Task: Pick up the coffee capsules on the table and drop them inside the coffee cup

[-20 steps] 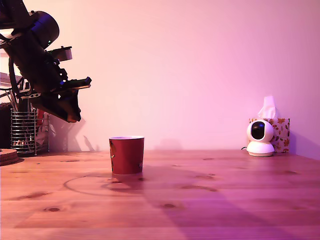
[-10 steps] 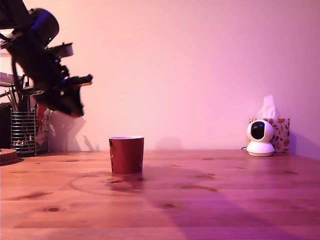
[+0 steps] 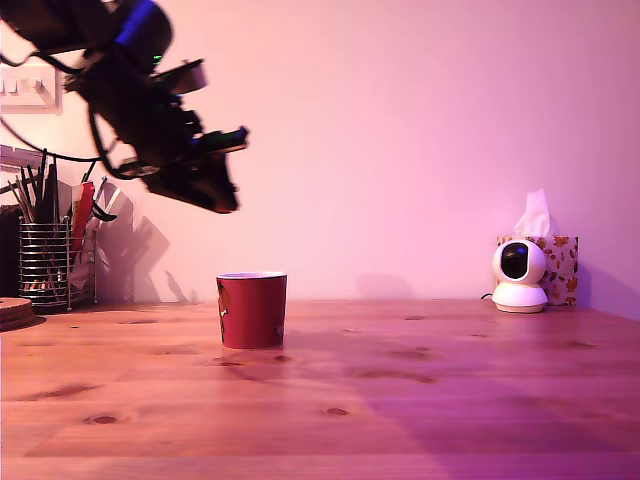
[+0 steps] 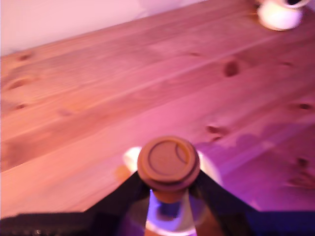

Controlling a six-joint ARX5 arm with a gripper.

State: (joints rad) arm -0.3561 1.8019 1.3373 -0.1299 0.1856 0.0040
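Wrist view places the brown tapered coffee capsule with the round rimmed top (image 4: 168, 164) nearest the lens, clamped between the two dark fingers (image 4: 123, 194) of the hand (image 4: 167, 189). Directly beneath it we see the pale rim and inside of the red tapered coffee cup (image 4: 132, 156), its opening largely covered by the capsule. Beyond lies the reddish-brown planked wooden bench (image 4: 98, 83) with dark knots.

We judge the main risk to be a release that is slightly off centre. The capsule appears to sit toward one side of the opening, so it could strike the pale rim, bounce out and roll across the bench. The drop height visible in the exterior view adds to this risk: a clear gap separates hand and cup, and a falling capsule could rebound from the inside. The cup looks light, so a lowered hand touching its wall could tip it.

In the exterior view the dark arm (image 3: 140, 95) reaches in from the exterior view's left, wrist pitched downward, the hand (image 3: 215, 190) above the cup (image 3: 252, 310) and slightly toward the exterior view's left. We see no second capsule in either view.
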